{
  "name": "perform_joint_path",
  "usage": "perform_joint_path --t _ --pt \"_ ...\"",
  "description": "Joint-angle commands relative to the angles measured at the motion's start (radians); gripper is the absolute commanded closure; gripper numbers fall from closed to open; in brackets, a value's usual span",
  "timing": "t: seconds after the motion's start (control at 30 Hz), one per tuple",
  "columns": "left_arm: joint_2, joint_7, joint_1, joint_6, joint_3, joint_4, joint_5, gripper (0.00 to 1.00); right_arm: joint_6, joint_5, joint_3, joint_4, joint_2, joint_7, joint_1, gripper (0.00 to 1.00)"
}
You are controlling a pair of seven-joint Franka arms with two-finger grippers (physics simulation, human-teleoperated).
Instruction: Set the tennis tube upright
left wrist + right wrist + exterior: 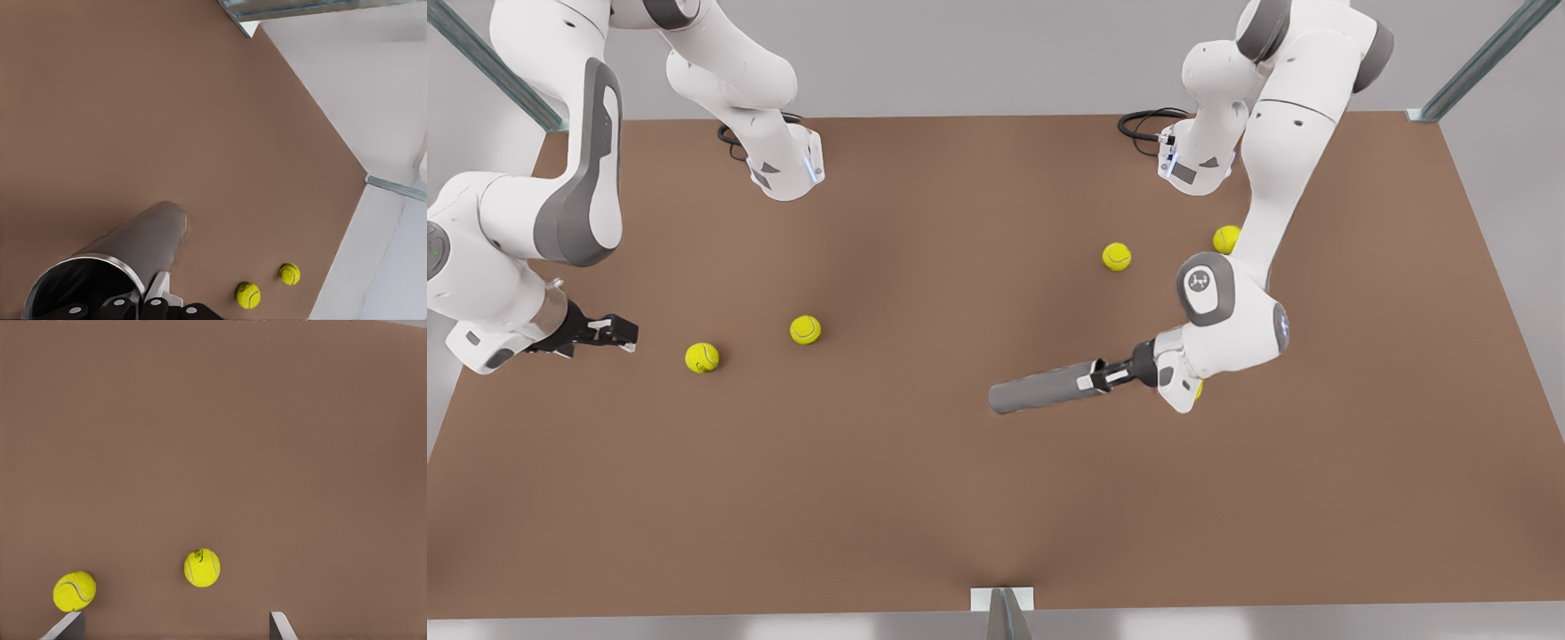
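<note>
The tennis tube (1040, 391) is a grey cylinder lying nearly level over the brown table, right of centre in the front view. My left gripper (1107, 375) is shut on its open end, the one with the silvery rim. In the left wrist view the tennis tube (137, 243) runs away from the left gripper (150, 308), its hollow mouth dark and its far end down by the table. My right gripper (618, 333) hangs open at the front view's left edge, far from the tube. In its own wrist view the right gripper (175, 630) holds nothing between its fingertips.
Two tennis balls (702, 357) (805, 329) lie near the right gripper and appear in its wrist view (74, 591) (202, 567). Two more balls (1116, 256) (1225, 238) lie behind the left arm. The table (925, 516) has broad bare space toward its front edge.
</note>
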Motion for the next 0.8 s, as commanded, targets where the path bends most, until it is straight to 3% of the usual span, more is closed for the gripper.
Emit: perform_joint_path --t 0.0,0.6,0.77 --pt "-0.010 -0.004 0.006 -0.005 0.000 0.000 0.091 0.79 0.000 0.000 -0.001 0.000 0.000 0.000 0.000 0.00" --pt "-0.084 -0.253 0.021 -0.123 -0.015 0.017 0.726 0.79 0.002 0.000 0.001 0.002 0.009 0.000 -0.002 0.00" --pt "-0.104 -0.354 -0.011 -0.154 -0.020 0.018 0.820 0.79 -0.005 0.000 0.001 0.005 0.008 -0.002 -0.002 0.00"
